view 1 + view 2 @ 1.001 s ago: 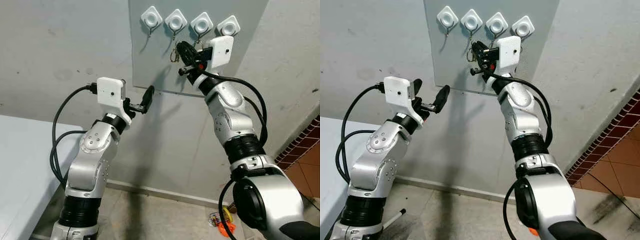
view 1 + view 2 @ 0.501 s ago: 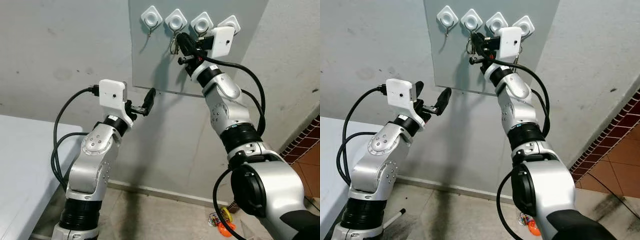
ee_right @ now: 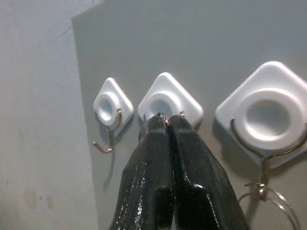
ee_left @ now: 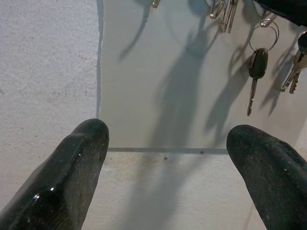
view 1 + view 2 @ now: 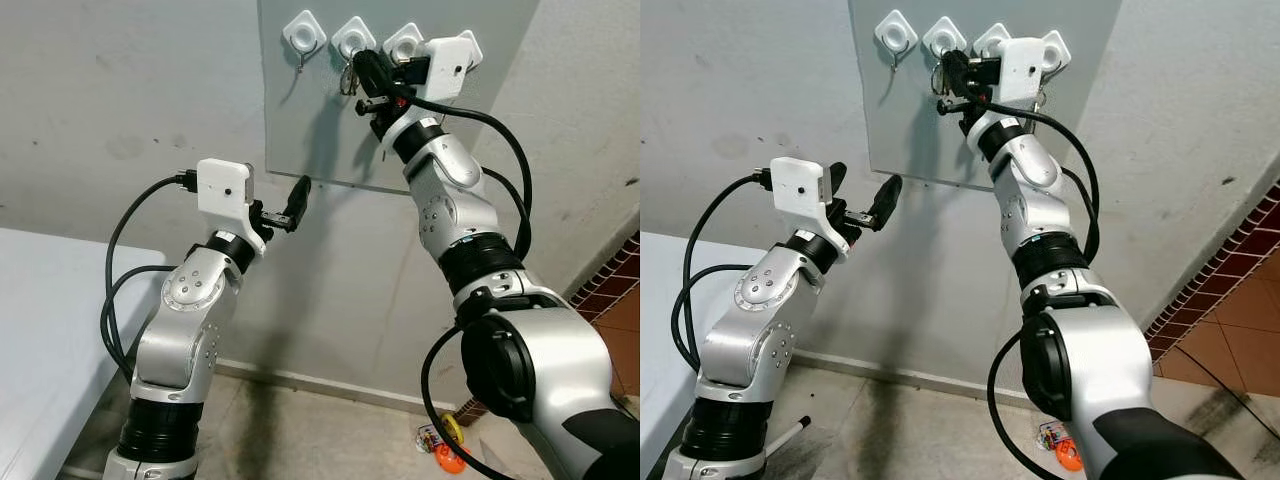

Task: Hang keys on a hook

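Observation:
Four white diamond-shaped hooks sit in a row on a grey panel on the wall. My right gripper is raised to the second hook and is shut on the ring of a bunch of keys. In the right wrist view the key ring is pinched at the fingertips, right against that hook. The first hook is bare. Other keys hang from the hooks further right. My left gripper is open below the panel's lower left corner, holding nothing.
A white table stands at the lower left. A small orange and yellow object lies on the floor at the foot of the wall. Red brick tiling runs along the right edge.
My right gripper has risen with the keys, from below the second hook up to it. The left arm has barely shifted.

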Motion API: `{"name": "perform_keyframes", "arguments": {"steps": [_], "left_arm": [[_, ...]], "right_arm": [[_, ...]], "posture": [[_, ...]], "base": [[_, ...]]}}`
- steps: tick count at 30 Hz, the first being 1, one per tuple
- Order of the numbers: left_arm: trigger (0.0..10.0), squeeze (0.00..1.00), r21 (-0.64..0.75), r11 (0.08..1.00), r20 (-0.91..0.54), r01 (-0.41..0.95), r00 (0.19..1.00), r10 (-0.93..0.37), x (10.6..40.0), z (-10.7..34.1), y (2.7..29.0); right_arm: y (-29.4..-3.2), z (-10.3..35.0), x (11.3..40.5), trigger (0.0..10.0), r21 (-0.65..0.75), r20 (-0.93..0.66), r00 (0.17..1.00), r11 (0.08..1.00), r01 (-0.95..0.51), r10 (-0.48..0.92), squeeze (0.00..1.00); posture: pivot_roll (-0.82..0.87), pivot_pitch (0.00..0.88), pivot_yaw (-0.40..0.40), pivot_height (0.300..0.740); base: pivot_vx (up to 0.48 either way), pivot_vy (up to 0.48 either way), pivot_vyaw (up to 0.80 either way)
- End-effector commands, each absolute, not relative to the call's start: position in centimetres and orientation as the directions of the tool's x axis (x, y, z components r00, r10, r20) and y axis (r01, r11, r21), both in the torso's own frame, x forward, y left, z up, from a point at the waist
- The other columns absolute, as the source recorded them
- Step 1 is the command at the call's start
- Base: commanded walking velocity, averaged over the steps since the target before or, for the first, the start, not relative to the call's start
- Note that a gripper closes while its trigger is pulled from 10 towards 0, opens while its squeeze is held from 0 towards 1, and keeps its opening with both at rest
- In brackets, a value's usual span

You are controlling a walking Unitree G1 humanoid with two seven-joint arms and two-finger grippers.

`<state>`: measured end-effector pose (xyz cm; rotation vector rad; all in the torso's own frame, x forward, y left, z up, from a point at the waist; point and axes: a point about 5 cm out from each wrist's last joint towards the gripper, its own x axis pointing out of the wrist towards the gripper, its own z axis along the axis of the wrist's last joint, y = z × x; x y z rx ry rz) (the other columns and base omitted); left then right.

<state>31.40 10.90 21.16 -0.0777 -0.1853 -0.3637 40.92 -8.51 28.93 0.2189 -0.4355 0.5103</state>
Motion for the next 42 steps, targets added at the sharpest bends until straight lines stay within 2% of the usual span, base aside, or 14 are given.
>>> {"name": "perform_keyframes", "arguments": {"steps": [1,5,18,22,42], "left_arm": [[10.0,0.0,-0.04,0.931,0.208,0.363,0.914,-0.348,31.2,21.6,10.8],[10.0,0.0,-0.044,0.932,0.207,0.36,0.916,-0.345,31.2,21.7,10.9],[10.0,0.0,-0.05,0.933,0.202,0.357,0.918,-0.34,31.3,21.6,10.9],[10.0,0.0,-0.05,0.935,0.203,0.35,0.921,-0.334,31.3,21.7,11.0],[10.0,0.0,-0.055,0.938,0.204,0.342,0.924,-0.325,31.3,21.8,11.0]], "right_arm": [[-8.7,30.0,41.1,10.0,0.108,0.471,0.784,0.856,-0.506,0.404,0.0],[-9.1,30.0,41.5,10.0,0.176,0.441,0.829,0.872,-0.456,0.345,0.0],[-8.5,30.0,41.4,10.0,0.222,0.436,0.825,0.845,-0.486,0.36,0.0],[-7.8,30.3,41.2,10.0,0.189,0.458,0.793,0.828,-0.528,0.402,0.0],[-7.7,30.6,40.8,10.0,0.163,0.502,0.734,0.784,-0.599,0.457,0.0]], "posture": [[0.06,0.0,-0.049,0.74],[0.06,0.0,-0.049,0.74],[0.06,0.0,-0.047,0.74],[0.07,0.0,-0.047,0.74],[0.07,0.0,-0.048,0.74]], "base": [[0.0,0.0,0.0],[0.0,0.0,0.0],[0.0,0.0,0.0],[0.0,0.0,0.0],[0.0,0.0,0.0]]}}
